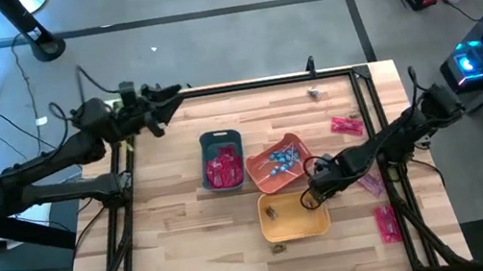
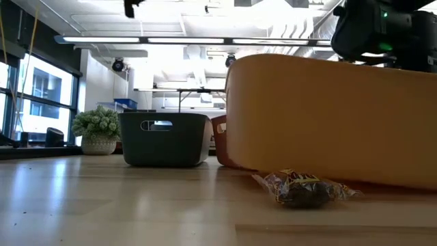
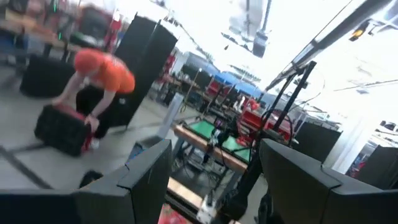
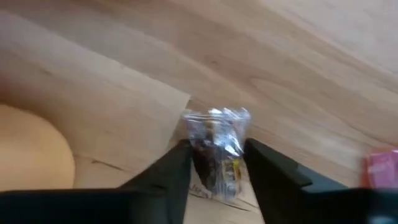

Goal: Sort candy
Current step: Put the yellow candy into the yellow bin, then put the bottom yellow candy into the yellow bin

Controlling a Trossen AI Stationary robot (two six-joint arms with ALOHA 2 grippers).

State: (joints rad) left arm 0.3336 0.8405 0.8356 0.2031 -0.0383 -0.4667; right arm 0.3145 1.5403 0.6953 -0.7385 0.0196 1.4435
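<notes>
My right gripper [image 1: 312, 196] is by the far right corner of the yellow bin [image 1: 295, 229] and is closing on a tiny brown wrapped candy [image 4: 216, 149]. In the low view the right arm [image 2: 382, 27] shows above the bin's rim. One brown piece [image 1: 273, 211] lies in the yellow bin. Another brown piece [image 2: 304, 191] lies on the table in front of that bin. Pink-red packets fill the grey-blue bin [image 1: 220, 141]. Blue lollipops lie in the orange bin [image 1: 289, 140]. My left gripper [image 3: 214, 180] is open and empty, raised over the table's far left corner [image 1: 159, 105]. My right gripper is closing on the brown candy's middle [image 4: 208, 163] with its two fingers, one on each side. The wrapper's clear twisted end [image 4: 214, 118] sticks out past the fingertips. The wooden table shows beyond the candy.
Loose pink-red packets lie near the table's right edge [image 1: 347, 124] [image 1: 371, 183] [image 1: 387, 222]. A small brown piece [image 1: 315, 93] lies at the far edge. A fuzzy green plant [image 2: 97, 126] stands at the back left. A person in orange [image 3: 99, 81] bends over a case beyond the table.
</notes>
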